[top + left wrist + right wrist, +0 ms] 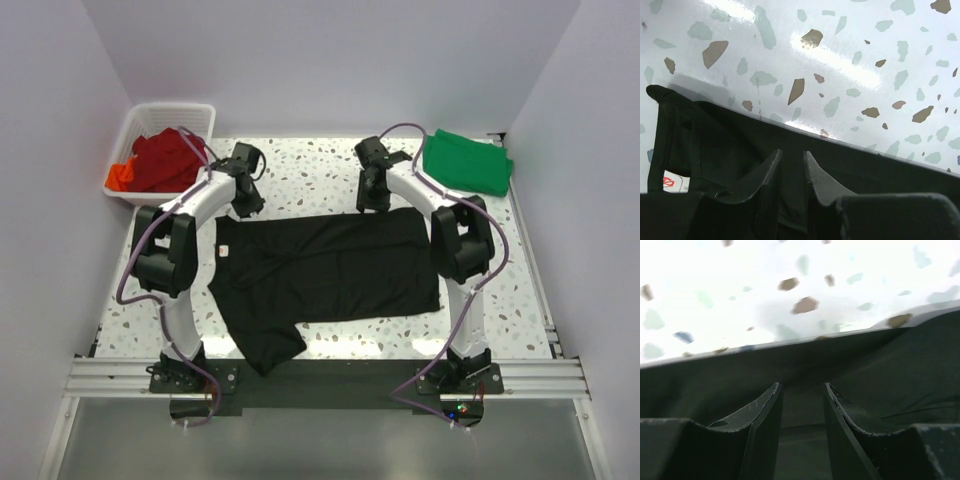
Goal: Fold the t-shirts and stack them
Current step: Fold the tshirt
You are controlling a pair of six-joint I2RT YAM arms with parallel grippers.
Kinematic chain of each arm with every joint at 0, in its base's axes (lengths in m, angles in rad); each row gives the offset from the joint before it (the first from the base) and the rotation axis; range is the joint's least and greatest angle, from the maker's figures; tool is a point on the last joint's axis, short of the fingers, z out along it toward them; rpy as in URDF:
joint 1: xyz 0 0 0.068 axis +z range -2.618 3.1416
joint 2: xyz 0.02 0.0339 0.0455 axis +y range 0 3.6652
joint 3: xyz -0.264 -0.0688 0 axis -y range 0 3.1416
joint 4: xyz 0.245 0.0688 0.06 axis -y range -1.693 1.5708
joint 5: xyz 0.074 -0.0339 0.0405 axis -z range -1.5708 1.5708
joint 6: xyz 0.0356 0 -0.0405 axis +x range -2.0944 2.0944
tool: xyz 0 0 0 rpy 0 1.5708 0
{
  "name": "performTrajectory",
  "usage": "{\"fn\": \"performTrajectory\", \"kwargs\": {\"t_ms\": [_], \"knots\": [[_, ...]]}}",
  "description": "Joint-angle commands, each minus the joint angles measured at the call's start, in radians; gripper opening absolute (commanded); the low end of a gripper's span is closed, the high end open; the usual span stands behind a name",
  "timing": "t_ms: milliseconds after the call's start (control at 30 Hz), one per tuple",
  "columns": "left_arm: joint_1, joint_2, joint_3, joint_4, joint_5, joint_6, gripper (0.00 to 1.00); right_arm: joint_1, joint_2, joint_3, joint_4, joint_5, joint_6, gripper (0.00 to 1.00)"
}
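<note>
White-walled booth, speckled table (320, 165). Black t-shirt (330, 270) lies flat mid-table, partly folded, one end hanging toward the near edge. Left gripper (792, 165) and right gripper (801, 397) sit at its far edge, jaws part open with cloth between the fingers; whether either has a grip, can't tell. Best to pinch both points evenly, then fold toward the near side. Green t-shirt (466, 162) folded far right; red t-shirt (165, 160) and orange t-shirt (120, 177) in the basket (170, 112)

Both arms reach forward from their bases, elbows raised and wrists bent downward. The left gripper (246, 205) points down with its fingers (771, 172) a narrow gap apart. The right gripper (374, 203) also points down, fingers (765, 407) parted somewhat wider.
</note>
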Motion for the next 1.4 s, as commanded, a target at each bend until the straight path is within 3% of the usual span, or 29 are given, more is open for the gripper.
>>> {"fn": "performTrajectory", "kwargs": {"t_ms": [0,300,633,1033,1133,1233,1367], "knots": [[-0.003,0.012,0.064,-0.009,0.027,0.067,0.27,-0.073,-0.013,-0.010,-0.023,0.046,0.006,0.42],[-0.009,0.081,0.055,-0.012,0.067,0.087,0.22,-0.160,-0.016,-0.070,0.026,0.030,-0.027,0.42],[-0.020,0.104,-0.022,0.007,0.065,0.087,0.18,-0.168,-0.004,-0.142,0.051,0.015,-0.039,0.42],[-0.027,0.163,-0.001,-0.039,0.031,0.065,0.17,-0.188,0.030,-0.137,0.025,-0.022,-0.025,0.41],[-0.027,0.188,0.032,-0.047,0.021,0.064,0.20,-0.191,0.050,-0.114,0.020,-0.030,-0.027,0.41],[-0.027,0.216,0.087,-0.061,0.002,0.061,0.29,-0.192,0.073,-0.088,0.016,-0.037,-0.031,0.45],[-0.026,0.263,0.186,-0.095,-0.022,0.061,0.36,-0.200,0.100,-0.051,0.014,-0.049,-0.033,0.60]]}}
